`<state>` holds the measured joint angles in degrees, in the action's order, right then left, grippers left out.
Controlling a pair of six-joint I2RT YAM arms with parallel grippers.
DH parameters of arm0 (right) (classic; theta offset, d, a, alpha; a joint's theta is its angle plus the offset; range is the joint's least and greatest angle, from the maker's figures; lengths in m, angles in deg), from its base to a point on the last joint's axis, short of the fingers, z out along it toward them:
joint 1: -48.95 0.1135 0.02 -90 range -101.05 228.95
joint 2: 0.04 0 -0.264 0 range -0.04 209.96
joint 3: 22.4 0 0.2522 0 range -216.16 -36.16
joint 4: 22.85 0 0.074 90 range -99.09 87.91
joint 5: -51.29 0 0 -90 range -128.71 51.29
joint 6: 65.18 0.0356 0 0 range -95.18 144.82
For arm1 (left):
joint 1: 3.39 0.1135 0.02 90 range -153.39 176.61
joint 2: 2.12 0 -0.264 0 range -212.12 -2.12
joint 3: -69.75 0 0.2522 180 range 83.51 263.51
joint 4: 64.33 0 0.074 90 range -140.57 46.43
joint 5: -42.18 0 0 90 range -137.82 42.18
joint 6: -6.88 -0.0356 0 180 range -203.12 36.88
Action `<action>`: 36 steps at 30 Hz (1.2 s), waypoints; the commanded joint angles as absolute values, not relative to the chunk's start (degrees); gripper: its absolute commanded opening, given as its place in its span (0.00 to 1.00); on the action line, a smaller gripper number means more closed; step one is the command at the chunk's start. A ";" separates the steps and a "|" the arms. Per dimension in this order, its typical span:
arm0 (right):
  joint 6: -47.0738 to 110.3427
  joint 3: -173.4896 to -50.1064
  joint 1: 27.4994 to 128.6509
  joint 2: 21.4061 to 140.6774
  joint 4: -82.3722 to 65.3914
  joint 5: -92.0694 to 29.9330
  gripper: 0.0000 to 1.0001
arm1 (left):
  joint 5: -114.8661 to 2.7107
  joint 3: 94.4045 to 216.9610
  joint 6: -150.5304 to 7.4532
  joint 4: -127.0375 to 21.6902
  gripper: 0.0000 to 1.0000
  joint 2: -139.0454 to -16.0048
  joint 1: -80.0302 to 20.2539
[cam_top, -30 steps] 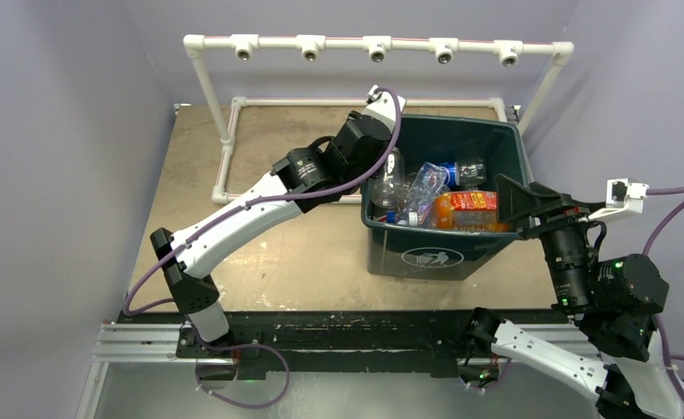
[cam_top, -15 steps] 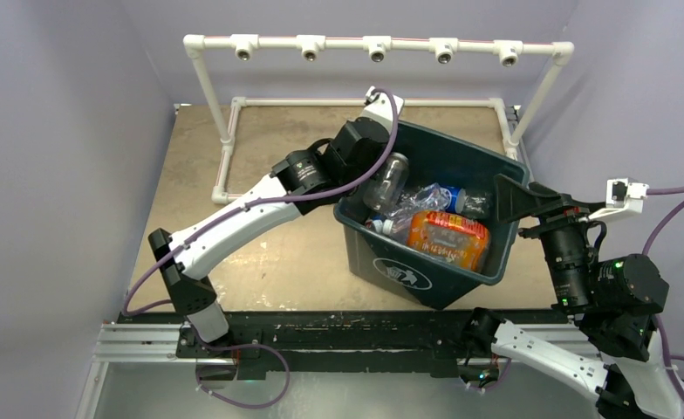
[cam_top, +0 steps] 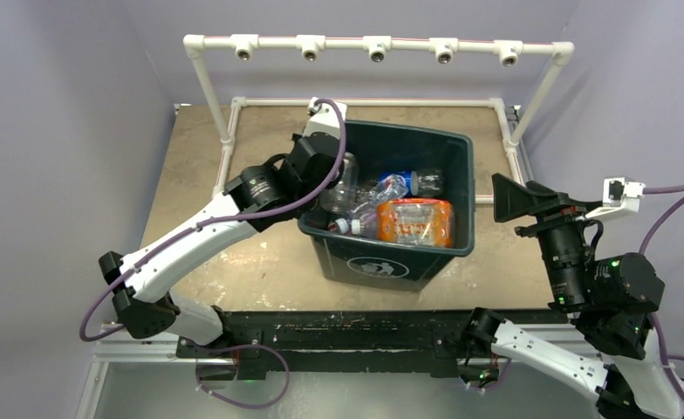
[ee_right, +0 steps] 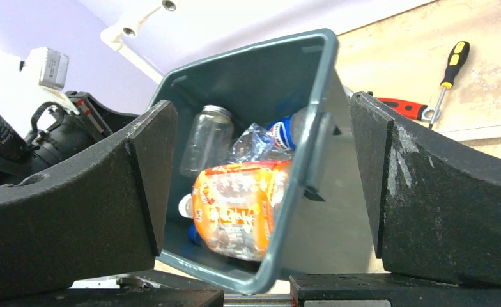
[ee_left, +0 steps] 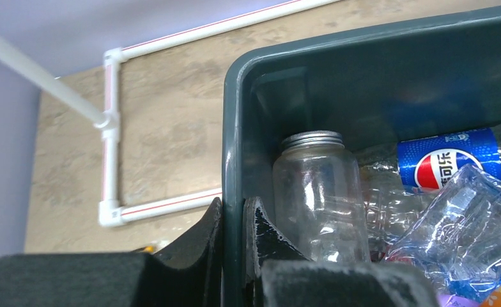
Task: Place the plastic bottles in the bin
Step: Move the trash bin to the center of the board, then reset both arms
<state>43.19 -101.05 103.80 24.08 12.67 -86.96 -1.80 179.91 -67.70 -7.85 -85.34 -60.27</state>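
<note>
Left wrist view alone shows left hand clamped on the bin wall; right wrist view alone shows a screwdriver; right hand gapes wide, apart from the rim.

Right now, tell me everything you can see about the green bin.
The bin is a large dark green plastic tub, rectangular, with tapered walls, a thick rim and a white recycling logo on its near face. It stands open-topped on the tan table, near the front edge. Inside lie plastic bottles, clear, orange and blue-labelled. The left gripper is shut on its left wall, one finger inside, one outside. The right gripper is open and apart from it.
</note>
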 commanded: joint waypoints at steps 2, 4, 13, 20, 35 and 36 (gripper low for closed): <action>43.26 -99.86 104.14 25.93 10.52 -85.64 0.99 | 10.21 180.18 -70.37 -8.96 0.00 -79.66 -58.11; 43.87 -99.48 104.17 26.28 10.65 -85.06 0.99 | 11.34 179.92 -70.85 -8.34 0.00 -78.67 -57.85; 45.04 -97.77 104.14 26.70 9.48 -82.06 0.99 | 7.06 174.52 -70.93 -8.66 0.33 -72.19 -57.44; 44.68 -98.57 104.14 26.24 9.67 -81.21 0.99 | 2.21 171.72 -69.00 -10.02 0.70 -67.86 -57.44; 36.02 -94.38 104.14 18.86 -1.39 -74.41 0.99 | 28.97 160.65 -70.17 -22.58 0.99 -55.41 -57.45; 35.94 -93.89 104.14 18.64 -2.29 -74.33 0.99 | 30.33 159.49 -68.01 -22.84 0.99 -55.38 -57.44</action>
